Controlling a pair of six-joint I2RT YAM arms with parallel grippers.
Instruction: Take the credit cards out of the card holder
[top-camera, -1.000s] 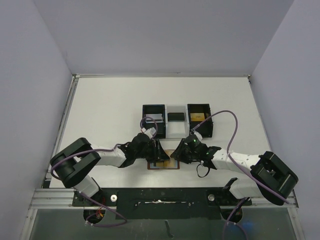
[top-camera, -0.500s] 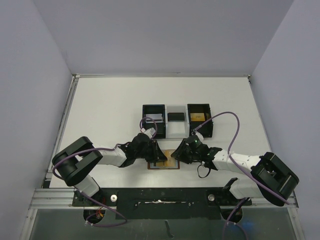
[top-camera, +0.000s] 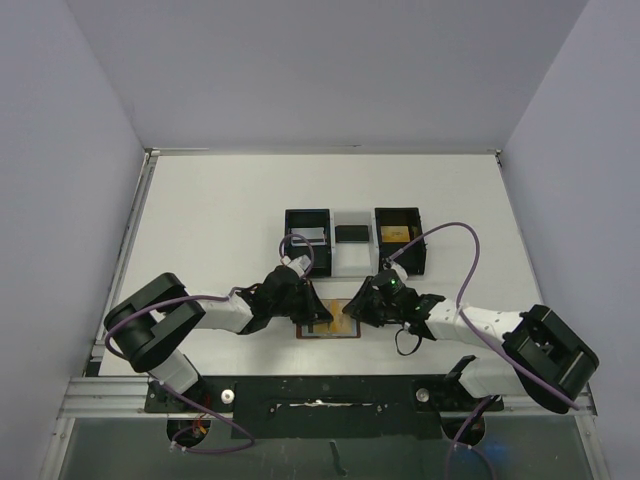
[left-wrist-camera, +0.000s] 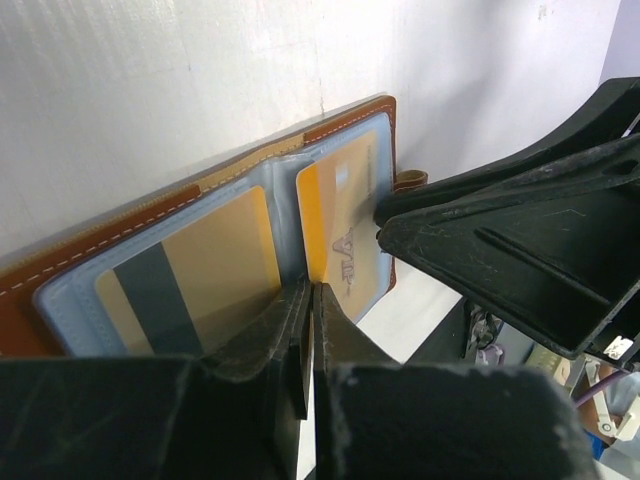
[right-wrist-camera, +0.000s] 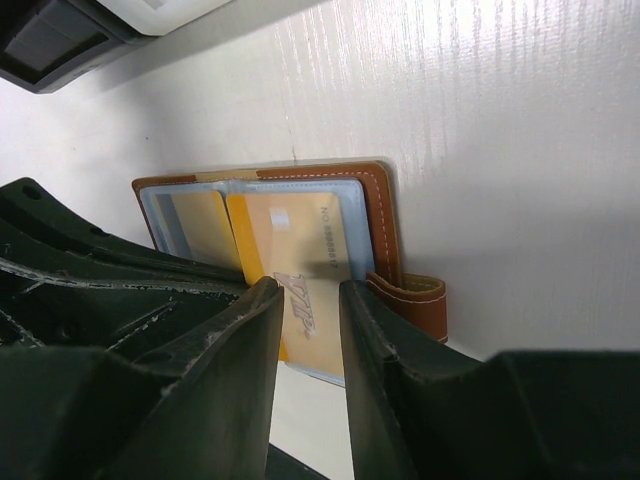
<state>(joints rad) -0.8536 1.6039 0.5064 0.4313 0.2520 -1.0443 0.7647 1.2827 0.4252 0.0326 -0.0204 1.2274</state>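
Note:
The card holder (top-camera: 328, 329) lies open and flat on the table between both arms, brown leather with blue-grey pockets (left-wrist-camera: 272, 195). A gold card with a black stripe (left-wrist-camera: 190, 275) sits in its left pocket, and a gold card printed VIP (right-wrist-camera: 300, 260) in its right one. My left gripper (left-wrist-camera: 311, 297) is shut, its tips at the holder's centre fold, with nothing showing between them. My right gripper (right-wrist-camera: 312, 300) is open a narrow way, its fingers hovering over the VIP card, next to the snap tab (right-wrist-camera: 415, 300).
A black-and-white three-compartment tray (top-camera: 350, 260) stands just beyond the holder, with a card-like item in each compartment. Its near corner (right-wrist-camera: 60, 40) shows at the top left of the right wrist view. The two grippers almost touch over the holder.
My left gripper has closed from partly open to shut at the holder's centre. Both arms have shifted only slightly; the right gripper's gap is unchanged.

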